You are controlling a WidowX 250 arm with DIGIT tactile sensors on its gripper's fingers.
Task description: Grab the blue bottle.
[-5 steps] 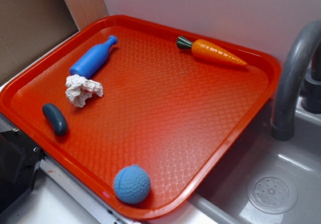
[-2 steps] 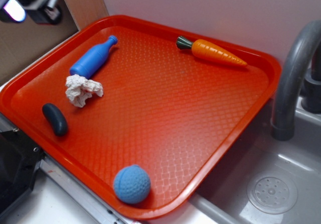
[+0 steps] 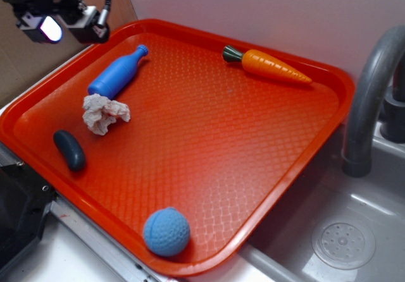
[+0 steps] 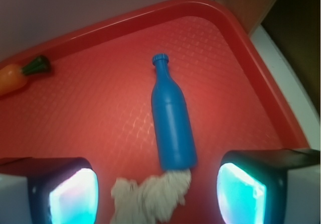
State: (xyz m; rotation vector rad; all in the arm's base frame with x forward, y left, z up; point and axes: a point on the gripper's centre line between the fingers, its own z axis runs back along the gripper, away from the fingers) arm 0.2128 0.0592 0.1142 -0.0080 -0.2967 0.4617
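Red and waffle-textured, the tray filled most of the scene, resting beside a grey sink with a curved faucet at the right; a pale wall stood behind it. On the tray's far left part lay the blue bottle, flat on its side; its long axis ran diagonally in the exterior view, the narrow neck and cap pointing to the far rim and the broad base pointing to the near left. A crumpled white tissue touched that base; a dark bean-shaped piece, a light blue ball and a toy carrot lay well apart from the bottle. The end effector hovered above the tray's far left corner, to the left of the bottle and higher than it, not touching anything; its fingers stood apart, as the wrist view showed them at both lower corners. In that view the bottle lay ahead between the two fingers, its axis almost straight away from the camera, slightly tilted; I judged that the fingers would straddle the body across its width, so the coming move needed mainly a descent forward onto the cylinder, above the tissue.
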